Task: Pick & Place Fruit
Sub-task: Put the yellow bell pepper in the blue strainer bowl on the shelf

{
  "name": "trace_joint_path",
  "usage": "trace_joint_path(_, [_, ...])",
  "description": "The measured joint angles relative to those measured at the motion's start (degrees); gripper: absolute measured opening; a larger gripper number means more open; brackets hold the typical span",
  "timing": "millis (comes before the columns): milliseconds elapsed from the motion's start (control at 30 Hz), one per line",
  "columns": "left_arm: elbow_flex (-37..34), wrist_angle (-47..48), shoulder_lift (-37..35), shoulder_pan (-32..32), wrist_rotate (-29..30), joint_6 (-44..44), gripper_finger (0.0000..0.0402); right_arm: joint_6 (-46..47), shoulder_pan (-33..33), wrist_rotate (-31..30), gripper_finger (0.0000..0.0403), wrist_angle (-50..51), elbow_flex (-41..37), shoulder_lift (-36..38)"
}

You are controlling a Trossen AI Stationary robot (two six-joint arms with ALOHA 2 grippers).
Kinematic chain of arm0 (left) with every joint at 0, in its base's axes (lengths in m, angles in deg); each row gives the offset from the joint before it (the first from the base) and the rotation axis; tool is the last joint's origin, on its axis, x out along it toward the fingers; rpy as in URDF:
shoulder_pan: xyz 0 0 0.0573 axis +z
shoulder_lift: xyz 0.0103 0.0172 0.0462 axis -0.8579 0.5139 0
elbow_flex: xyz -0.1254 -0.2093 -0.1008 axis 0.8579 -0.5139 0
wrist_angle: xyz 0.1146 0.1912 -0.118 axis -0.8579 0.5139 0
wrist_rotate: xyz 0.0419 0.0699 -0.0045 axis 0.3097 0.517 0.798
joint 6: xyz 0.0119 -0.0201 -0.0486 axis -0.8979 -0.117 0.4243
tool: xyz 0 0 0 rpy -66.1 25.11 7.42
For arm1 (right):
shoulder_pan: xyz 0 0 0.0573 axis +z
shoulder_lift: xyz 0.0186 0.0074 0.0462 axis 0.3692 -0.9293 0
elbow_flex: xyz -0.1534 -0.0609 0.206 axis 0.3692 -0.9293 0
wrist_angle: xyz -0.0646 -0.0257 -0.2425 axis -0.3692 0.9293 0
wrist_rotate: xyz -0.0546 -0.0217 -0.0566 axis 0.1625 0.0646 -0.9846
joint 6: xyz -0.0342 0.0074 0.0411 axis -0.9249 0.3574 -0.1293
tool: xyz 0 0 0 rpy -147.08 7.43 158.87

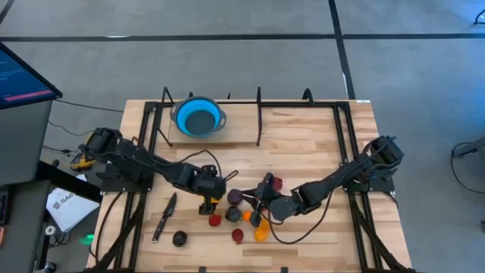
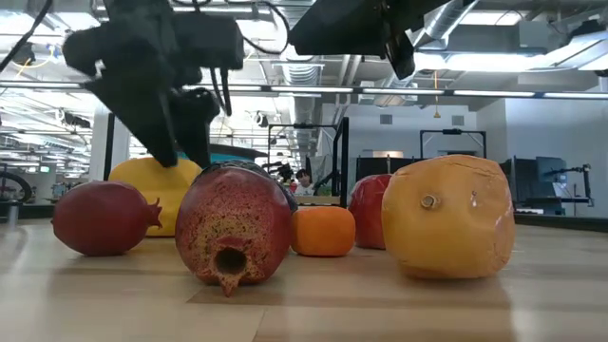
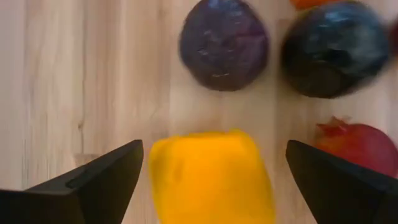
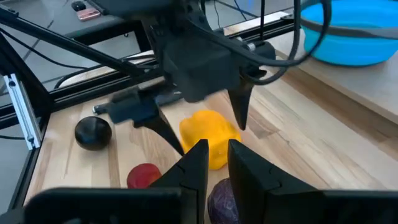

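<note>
While its jaws stand spread wide, the left gripper (image 3: 211, 186) hovers straddling a blocky yellow toy fruit (image 3: 210, 175) on the pale wooden counter (image 1: 303, 144), toward the counter's front edge. Just past it lie a dark purple round fruit (image 3: 224, 43), a near-black fruit (image 3: 336, 46) and a red pomegranate-shaped fruit (image 3: 360, 146). Close beside this cluster, the right gripper (image 4: 216, 163) hangs with jaws narrowly parted, holding nothing. A round blue bowl (image 1: 198, 117) sits near the counter's back edge
</note>
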Motion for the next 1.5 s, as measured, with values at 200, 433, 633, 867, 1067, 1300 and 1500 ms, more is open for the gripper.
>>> trace_joint_path(200, [-1.1, 0.3, 0.7, 0.0, 0.1, 3.3, 0.0383, 0.0, 0.1, -0.1, 0.0056, 0.0, 0.0, 0.0])
trace_joint_path(433, [-1.2, 0.5, 0.6, 0.0, -1.8, 5.1, 0.0364, 0.0, 0.1, -0.1, 0.0056, 0.0, 0.0, 0.0])
trace_joint_path(633, [-1.2, 0.5, 0.6, 0.0, -1.9, 5.1, 0.0335, 0.0, 0.1, -0.1, 0.0056, -0.1, 0.0, 0.0])
trace_joint_path(867, [-1.8, 0.0, 0.5, 0.0, -1.9, 5.1, 0.0301, 0.0, 0.1, -0.1, 0.0056, -0.1, 0.0, 0.0])
trace_joint_path(1067, [-3.8, -1.2, 0.2, 0.0, -1.8, 5.1, 0.0296, 0.1, 0.1, -0.1, 0.0056, -0.1, 0.0, 0.0])
trace_joint_path(1300, [-4.4, 0.2, -3.3, 0.1, -1.8, 4.9, 0.0287, 0.2, 0.1, -0.1, 0.0056, -0.2, 0.1, 0.0])
trace_joint_path(1500, [-4.3, -1.2, -13.9, 1.0, 7.1, 5.0, 0.0275, 0.2, 0.1, -0.1, 0.0056, -0.2, 0.1, 0.0])
